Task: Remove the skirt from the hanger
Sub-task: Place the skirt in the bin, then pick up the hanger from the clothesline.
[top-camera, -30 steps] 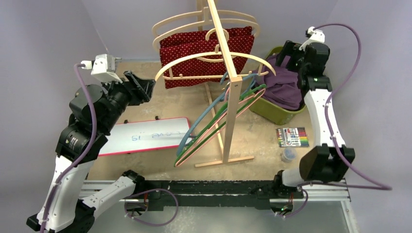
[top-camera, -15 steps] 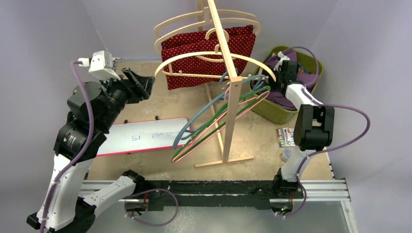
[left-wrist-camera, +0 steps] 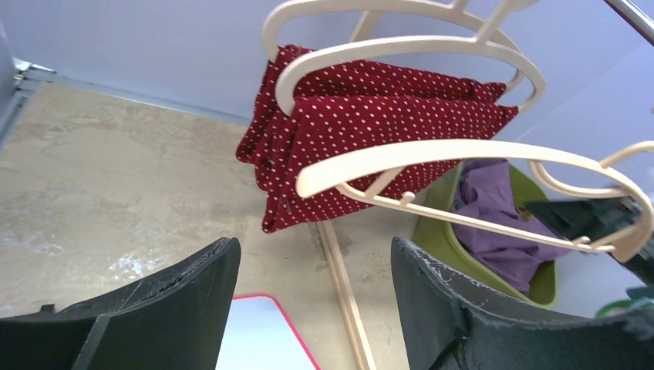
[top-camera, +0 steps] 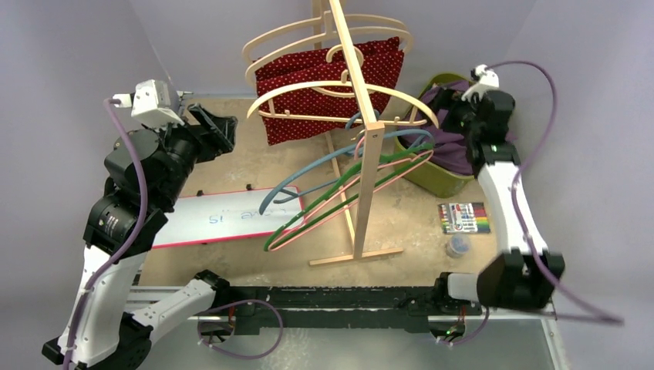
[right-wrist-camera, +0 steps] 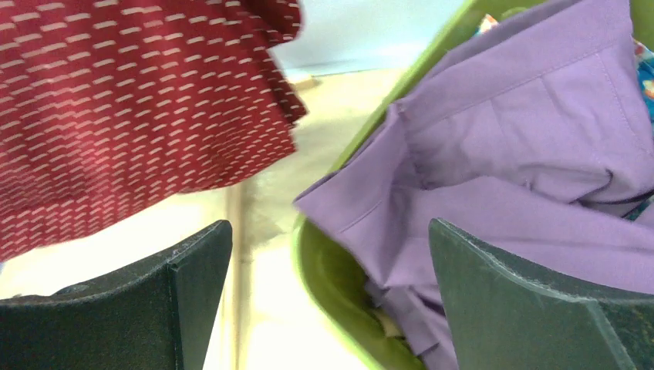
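A dark red skirt with white dots [top-camera: 324, 85] hangs folded over a pale wooden hanger [top-camera: 328, 48] on the wooden rack [top-camera: 362, 131]. It also shows in the left wrist view [left-wrist-camera: 362, 139] and, blurred, in the right wrist view [right-wrist-camera: 131, 116]. My left gripper [top-camera: 220, 131] is open and empty, left of the skirt and apart from it. My right gripper [top-camera: 455, 116] is open and empty, over the green bin [top-camera: 432, 177], right of the skirt.
The green bin holds purple cloth [right-wrist-camera: 524, 169]. Blue, green and pink hangers [top-camera: 332, 193] hang slanted from the rack. A whiteboard with a red edge [top-camera: 224, 220] lies at left. A marker pack [top-camera: 463, 218] and a small jar [top-camera: 458, 246] lie at right.
My right arm swung in toward the rack and back up over the bin. The coloured hangers swung a little. My left gripper drew back slightly to the left.
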You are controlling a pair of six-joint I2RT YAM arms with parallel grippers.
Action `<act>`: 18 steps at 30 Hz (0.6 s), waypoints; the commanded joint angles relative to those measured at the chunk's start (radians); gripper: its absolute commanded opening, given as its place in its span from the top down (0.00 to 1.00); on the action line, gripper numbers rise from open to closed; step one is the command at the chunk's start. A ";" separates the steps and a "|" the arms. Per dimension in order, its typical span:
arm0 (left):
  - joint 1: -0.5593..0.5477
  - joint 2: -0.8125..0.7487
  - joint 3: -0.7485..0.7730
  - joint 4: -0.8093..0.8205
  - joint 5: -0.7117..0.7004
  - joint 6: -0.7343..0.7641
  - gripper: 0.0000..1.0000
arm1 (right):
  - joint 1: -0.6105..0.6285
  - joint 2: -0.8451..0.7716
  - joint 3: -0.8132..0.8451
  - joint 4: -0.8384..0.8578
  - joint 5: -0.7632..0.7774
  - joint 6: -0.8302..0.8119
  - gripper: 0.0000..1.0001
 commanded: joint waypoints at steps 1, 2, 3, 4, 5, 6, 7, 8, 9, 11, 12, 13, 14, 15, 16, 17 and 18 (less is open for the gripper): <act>0.005 -0.028 0.038 0.027 -0.117 0.030 0.29 | -0.003 -0.206 -0.276 0.163 -0.153 0.105 0.03; 0.005 -0.029 0.037 0.021 -0.133 0.031 0.28 | -0.003 -0.234 -0.362 0.186 -0.186 0.110 0.03; 0.005 -0.025 0.037 0.015 -0.146 0.031 0.28 | -0.002 -0.257 -0.403 0.194 -0.204 0.105 0.03; 0.005 -0.017 0.043 0.003 -0.156 0.023 0.28 | -0.003 -0.274 -0.426 0.182 -0.204 0.093 0.03; 0.005 -0.007 0.055 -0.009 -0.179 -0.009 0.28 | -0.002 -0.286 -0.429 0.151 -0.184 0.063 0.03; 0.005 0.005 0.069 -0.017 -0.197 -0.032 0.28 | -0.002 -0.299 -0.420 0.110 -0.160 0.027 0.03; 0.005 0.018 0.084 -0.013 -0.191 -0.035 0.28 | -0.002 -0.308 -0.404 0.059 -0.129 -0.004 0.03; 0.005 0.031 0.098 -0.003 -0.178 -0.032 0.30 | -0.003 -0.324 -0.388 0.020 -0.089 -0.028 0.03; 0.004 0.047 0.113 0.010 -0.168 -0.027 0.32 | -0.002 -0.340 -0.377 -0.007 -0.067 -0.043 0.03; 0.005 0.079 0.126 0.051 -0.131 0.000 0.36 | -0.002 -0.377 -0.374 -0.026 -0.056 -0.040 0.03; 0.005 0.099 0.127 0.073 -0.114 0.016 0.37 | -0.002 -0.399 -0.384 -0.015 -0.078 -0.029 0.03; 0.005 0.122 0.133 0.089 -0.100 0.023 0.37 | -0.002 -0.420 -0.398 0.006 -0.112 -0.015 0.03; 0.005 0.149 0.149 0.094 -0.084 0.027 0.37 | -0.002 -0.441 -0.418 0.029 -0.140 -0.003 0.03; 0.005 0.178 0.172 0.097 -0.062 0.033 0.37 | -0.002 -0.457 -0.437 0.046 -0.158 0.011 0.03; 0.005 0.202 0.192 0.107 -0.033 0.040 0.37 | -0.002 -0.470 -0.450 0.053 -0.164 0.019 0.03; 0.005 0.223 0.208 0.125 -0.007 0.052 0.36 | -0.002 -0.477 -0.456 0.044 -0.161 0.020 0.03; 0.005 0.238 0.216 0.154 0.018 0.072 0.32 | -0.003 -0.482 -0.455 0.024 -0.154 0.013 0.03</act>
